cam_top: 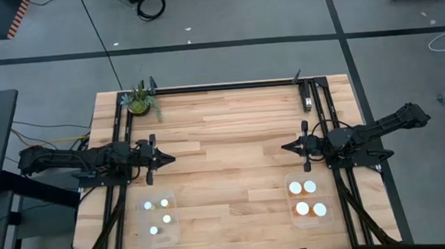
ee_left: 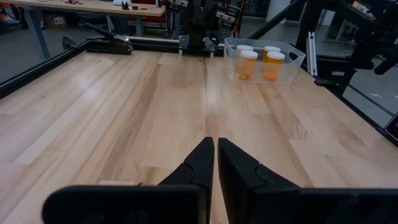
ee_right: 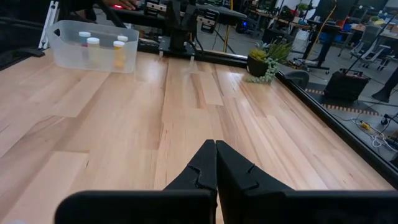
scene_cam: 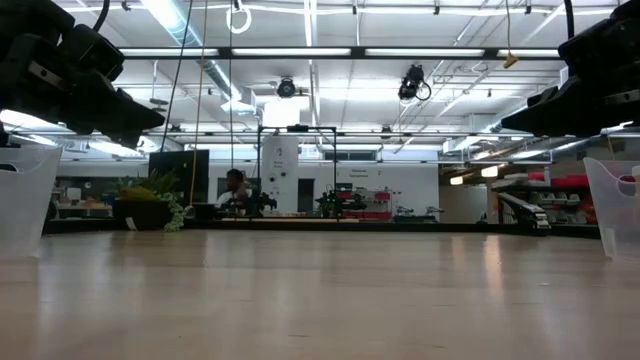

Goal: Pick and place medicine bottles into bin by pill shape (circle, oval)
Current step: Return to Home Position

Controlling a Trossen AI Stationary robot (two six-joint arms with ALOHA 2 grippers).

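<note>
Several small whitish medicine bottles (cam_top: 166,219) with white caps stand upright in a clear bin (cam_top: 174,222) near the table's front left. Several larger orange bottles (cam_top: 302,207) with white caps stand in a second clear bin (cam_top: 291,214) at the front right. My left gripper (cam_top: 171,159) hovers shut over the table's left half, pointing toward the middle. My right gripper (cam_top: 283,146) hovers shut over the right half, facing it. Neither holds anything. The left wrist view shows the orange bottles (ee_left: 272,63); the right wrist view shows the whitish ones (ee_right: 93,48).
A green potted plant (cam_top: 141,101) stands at the far left corner. A black frame rail (cam_top: 228,86) runs along the far edge and down both sides. Bare wood (cam_top: 229,163) lies between the two grippers.
</note>
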